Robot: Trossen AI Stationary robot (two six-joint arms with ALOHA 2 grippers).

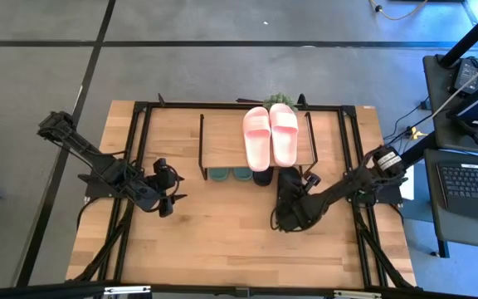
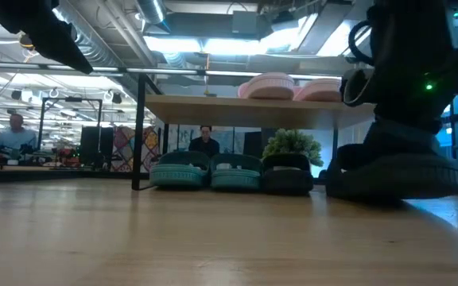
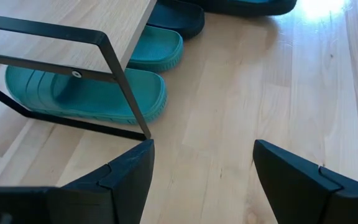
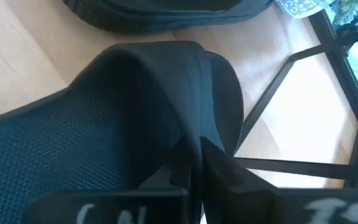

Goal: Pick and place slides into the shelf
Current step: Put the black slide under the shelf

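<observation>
The shelf [image 1: 222, 137] stands at the table's far middle with the pale pink slides [image 1: 270, 137] side by side on its top board. Under it lie two dark green slides [image 3: 92, 93] and one black slide [image 1: 262, 176]. To the shelf's near right, my right gripper [image 4: 194, 163] is shut on the other black slide [image 2: 392, 171]. My left gripper [image 3: 204, 155] hangs open over bare table, near and left of the shelf's left leg, with nothing between its fingers. My right gripper pinches the edge of the black slide's wide strap [image 4: 185, 134] between its two shut fingers. The fingers slant down from the table's right side. The slide hangs below them, level and sole down, low at the table top; whether it rests on it I cannot tell.
The shelf's thin black wire legs [image 3: 126, 87] stand near both grippers. A small green plant [image 2: 293, 145] sits behind the shelf. Bare wooden table [image 1: 222, 241] stretches along the near side. A larger black frame [image 1: 135, 149] runs around the table.
</observation>
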